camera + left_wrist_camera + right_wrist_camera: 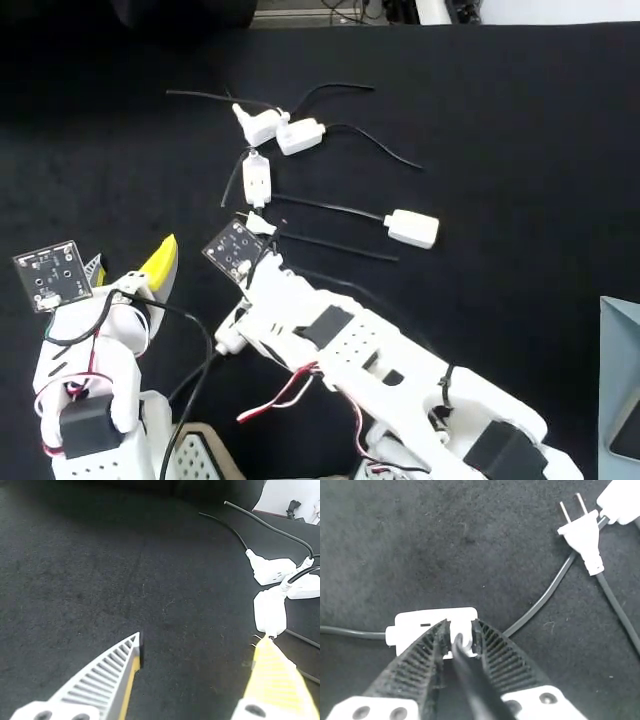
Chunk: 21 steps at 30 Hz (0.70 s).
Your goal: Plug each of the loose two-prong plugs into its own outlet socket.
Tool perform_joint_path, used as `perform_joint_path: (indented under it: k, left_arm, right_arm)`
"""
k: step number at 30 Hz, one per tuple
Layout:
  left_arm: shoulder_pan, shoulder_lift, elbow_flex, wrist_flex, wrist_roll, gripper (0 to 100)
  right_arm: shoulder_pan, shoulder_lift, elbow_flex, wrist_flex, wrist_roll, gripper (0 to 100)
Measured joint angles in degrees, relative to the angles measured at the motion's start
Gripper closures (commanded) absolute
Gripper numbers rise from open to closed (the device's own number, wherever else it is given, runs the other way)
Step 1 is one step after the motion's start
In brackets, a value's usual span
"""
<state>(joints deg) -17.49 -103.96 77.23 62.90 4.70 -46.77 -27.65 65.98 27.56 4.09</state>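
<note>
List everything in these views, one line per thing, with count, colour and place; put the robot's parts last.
Table cover: one, black, under everything.
Cords: several, black, strewn mid-table.
Far cord ends: two, white, side by side, far side of the cluster.
Lone socket block: one, white, right of the cluster.
Loose two-prong plug: one, white, prongs bare, beyond the right tool.
Near socket block: one, white, at the right tool.
Gripped plug: one, white, between the right tool's fingers.
Grey object: one, high view's right edge.
Left arm: one, white, near left; left tool open, yellow and white, over bare cover.
Right arm: one, white; right tool shut on the gripped plug.
</note>
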Motion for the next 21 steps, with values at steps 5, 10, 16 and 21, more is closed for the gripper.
perform_joint_path:
  k: [5,10,16,21]
  left_arm:
    - [0.0,0.0,0.0,0.0,0.0,65]
    - [0.0,0.0,0.0,0.0,0.0,65]
    - [0.0,0.0,0.0,0.0,0.0,65]
    - [0.0,0.0,0.0,0.0,0.0,65]
  right_arm:
    - [-0.1,0.4,0.0,0.0,0.0,98.6]
    - [-0.1,6.3,-2.4,-0.1,0.0,98.6]
    - [-0.1,8.2,-3.8,-0.1,0.0,97.9]
    - [-0.1,7.0,-3.8,-0.1,0.0,80.8]
